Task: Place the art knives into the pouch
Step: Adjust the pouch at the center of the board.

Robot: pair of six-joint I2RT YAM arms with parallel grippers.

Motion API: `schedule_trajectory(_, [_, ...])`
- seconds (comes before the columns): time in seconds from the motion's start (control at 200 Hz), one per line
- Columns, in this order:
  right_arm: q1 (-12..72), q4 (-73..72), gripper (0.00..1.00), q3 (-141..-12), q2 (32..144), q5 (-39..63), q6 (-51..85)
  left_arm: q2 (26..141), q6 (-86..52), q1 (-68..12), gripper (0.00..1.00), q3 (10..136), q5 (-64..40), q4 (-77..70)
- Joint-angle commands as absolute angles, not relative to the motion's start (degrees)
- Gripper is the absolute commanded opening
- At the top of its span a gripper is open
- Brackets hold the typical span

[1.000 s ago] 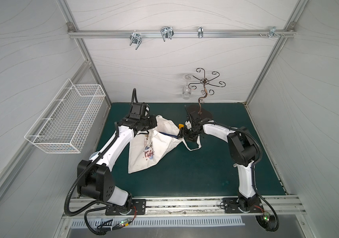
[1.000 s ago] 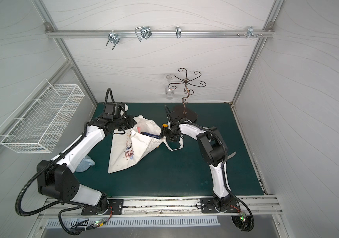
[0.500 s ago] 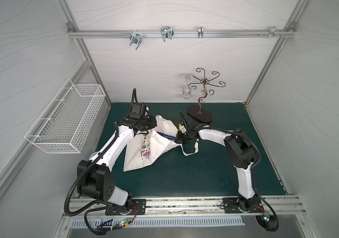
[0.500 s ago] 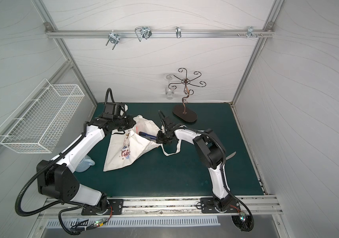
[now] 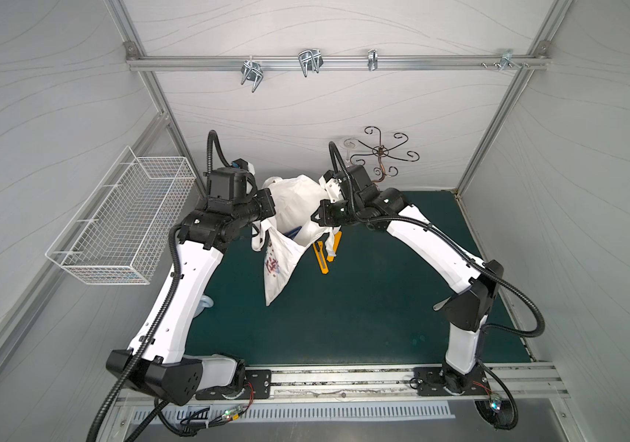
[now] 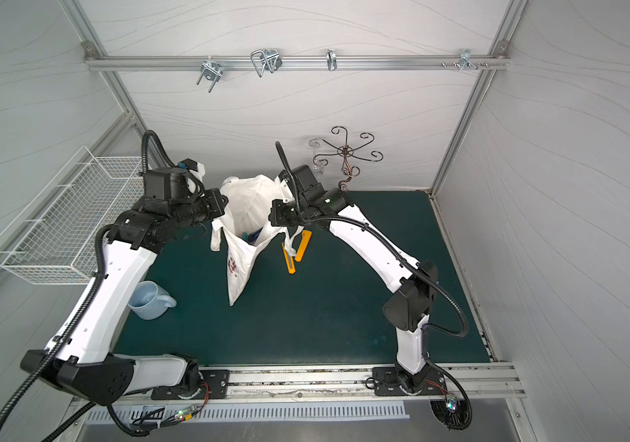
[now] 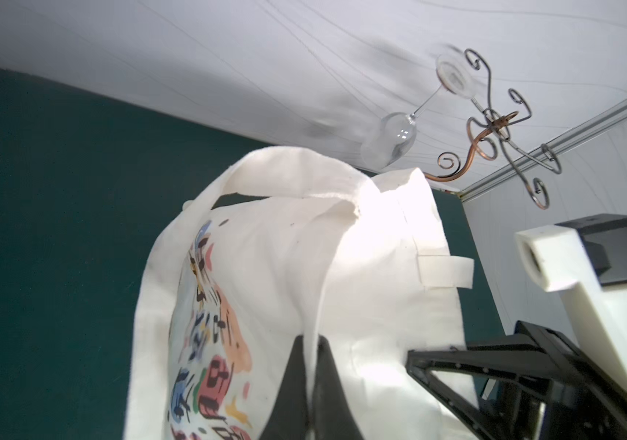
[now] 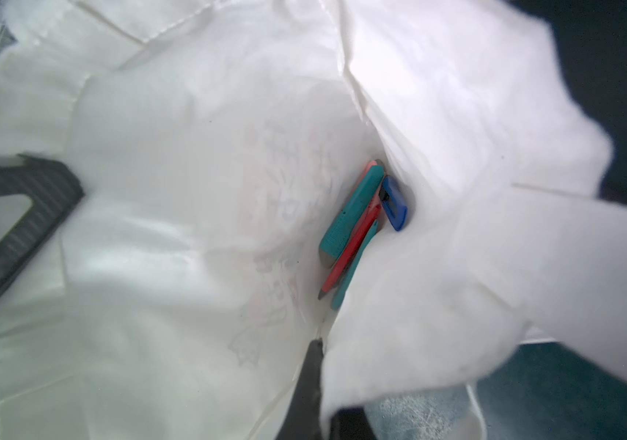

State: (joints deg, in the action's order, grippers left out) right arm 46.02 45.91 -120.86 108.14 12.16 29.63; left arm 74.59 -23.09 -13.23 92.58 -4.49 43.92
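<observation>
The cream pouch (image 5: 294, 199) hangs above the green mat between my two arms, its mouth open upward. My left gripper (image 7: 310, 343) is shut on the rim of one side of it, by the printed face (image 7: 213, 343). My right gripper (image 8: 319, 346) is shut on the opposite rim. Inside the pouch lie a teal art knife (image 8: 350, 217), a red one (image 8: 350, 251) and a blue one (image 8: 394, 204). Two orange art knives (image 5: 323, 260) (image 5: 337, 245) lie on the mat below the right gripper (image 5: 315, 216), partly covered by a dangling handle.
A white wire basket (image 5: 126, 222) hangs on the left wall. A pale blue mug (image 6: 149, 300) stands on the mat beside the left arm. A curled metal stand (image 5: 380, 153) with a wine glass (image 7: 388, 141) hanging from it stands at the back wall.
My right gripper went from open beside the pouch's mouth to shut on its rim. Both arms then rose, lifting the pouch off the mat, where it had lain flat.
</observation>
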Motion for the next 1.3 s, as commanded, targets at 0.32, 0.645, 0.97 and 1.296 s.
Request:
schedule_trajectory(0.32, [46.60,57.11,0.00,-123.89,107.57,10.56,23.42,72.13,-22.62,-11.86,0.00,90.47,-2.20,42.87])
schedule_trajectory(0.645, [46.72,61.00,0.03,-122.96,108.34,5.50,19.88,70.99,-24.83,-10.93,0.00,80.01,-2.81,38.47])
schedule_trajectory(0.97, [38.57,59.54,0.54,-124.36,100.38,3.69,19.49,70.58,-24.85,-10.64,0.00,75.38,-2.70,37.03])
schedule_trajectory(1.296, [30.48,54.46,0.55,-105.23,96.96,-1.08,24.63,70.05,-25.21,-10.22,0.00,72.19,-2.93,36.09])
